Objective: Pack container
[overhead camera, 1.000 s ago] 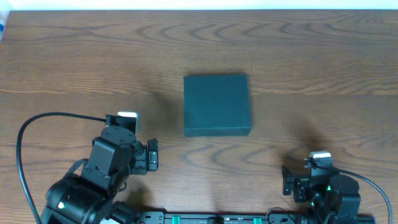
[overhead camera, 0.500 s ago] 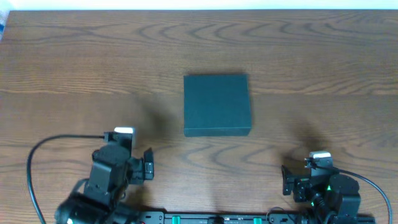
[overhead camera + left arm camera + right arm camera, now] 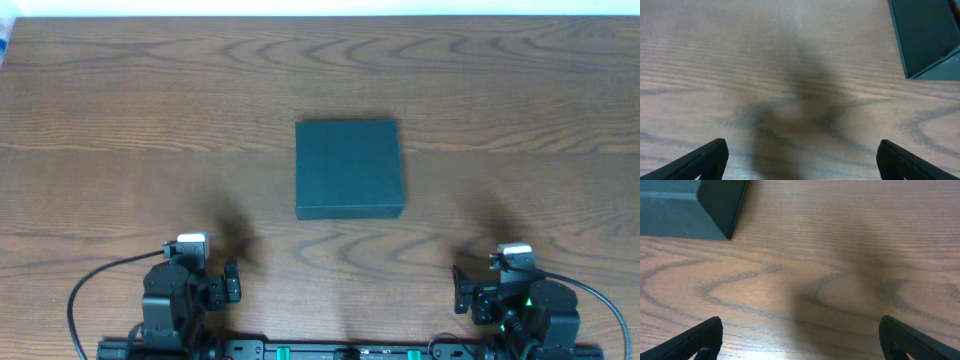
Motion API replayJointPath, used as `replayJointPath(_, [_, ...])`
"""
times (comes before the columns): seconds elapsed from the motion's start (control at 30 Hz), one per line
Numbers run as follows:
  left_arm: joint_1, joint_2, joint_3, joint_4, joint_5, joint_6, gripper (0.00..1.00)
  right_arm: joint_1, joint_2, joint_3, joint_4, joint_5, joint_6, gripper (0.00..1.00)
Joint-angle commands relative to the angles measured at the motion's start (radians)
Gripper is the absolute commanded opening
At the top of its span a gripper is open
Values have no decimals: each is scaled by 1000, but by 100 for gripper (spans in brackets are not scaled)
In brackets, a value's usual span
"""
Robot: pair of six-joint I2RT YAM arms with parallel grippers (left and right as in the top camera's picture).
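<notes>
One container [image 3: 349, 168], dark teal, top flat and closed, lies mid-table [image 3: 120, 100], square to the edges. Both arms sit at the near edge, well apart from it. On the left gripper [image 3: 800, 162] the jaws are spread wide with nothing held; the container is ahead and to its right. On the right gripper [image 3: 800, 340] the jaws are spread wide and empty; the container's corner is ahead and to its left.
</notes>
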Motion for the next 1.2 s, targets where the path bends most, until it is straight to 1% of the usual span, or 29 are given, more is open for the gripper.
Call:
replayJointPath(0.0, [7, -86, -23, 2, 3, 27, 96, -6, -7, -6, -3, -8, -18, 99])
replayJointPath(0.07, [7, -131, -27, -10, -3, 28, 95, -6, -7, -6, -3, -8, -18, 99])
replayJointPath(0.4, [7, -129, -33, -124, -6, 28, 96, -6, -7, -6, -3, -8, -18, 99])
replayJointPath(0.93, [7, -129, -122, -14, 3, 22, 96, -6, -7, -6, -3, -8, -18, 99])
replayJointPath(1.17, [7, -129, -127, -11, 17, 20, 96, -6, -7, -6, -3, -8, -18, 99])
